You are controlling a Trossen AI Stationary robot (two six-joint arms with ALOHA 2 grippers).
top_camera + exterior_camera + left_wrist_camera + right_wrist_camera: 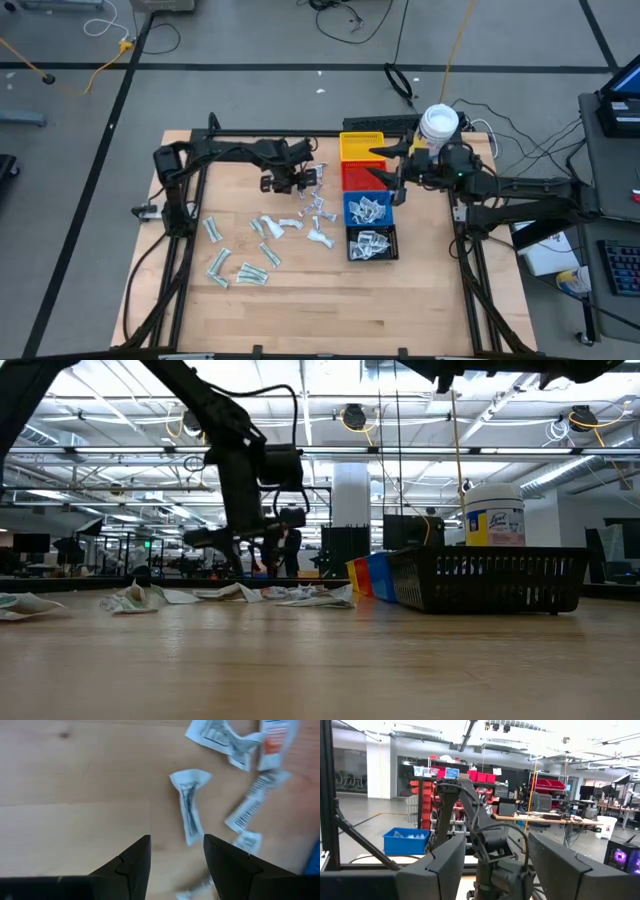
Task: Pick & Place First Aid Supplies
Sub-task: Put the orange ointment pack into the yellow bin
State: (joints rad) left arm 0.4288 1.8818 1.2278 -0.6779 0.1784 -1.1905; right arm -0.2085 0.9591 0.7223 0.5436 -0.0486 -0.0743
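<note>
Several first aid supplies, small white and pale green packets (262,240), lie flat and scattered on the wooden table (430,300). My left gripper (176,840) points down, open, just above the table, near the packets by the bins (318,205). A twisted white packet (190,805) lies just beyond its fingertips, untouched. My right gripper (496,840) is open and holds nothing, raised high over the red bin (352,178) and pointing roughly level toward the left arm.
Yellow (360,146), red, blue (368,208) and black (372,243) bins stand in a row right of the packets; the blue and black ones hold packets. A big white jar (438,124) stands behind them. Bare wood lies along the near edge.
</note>
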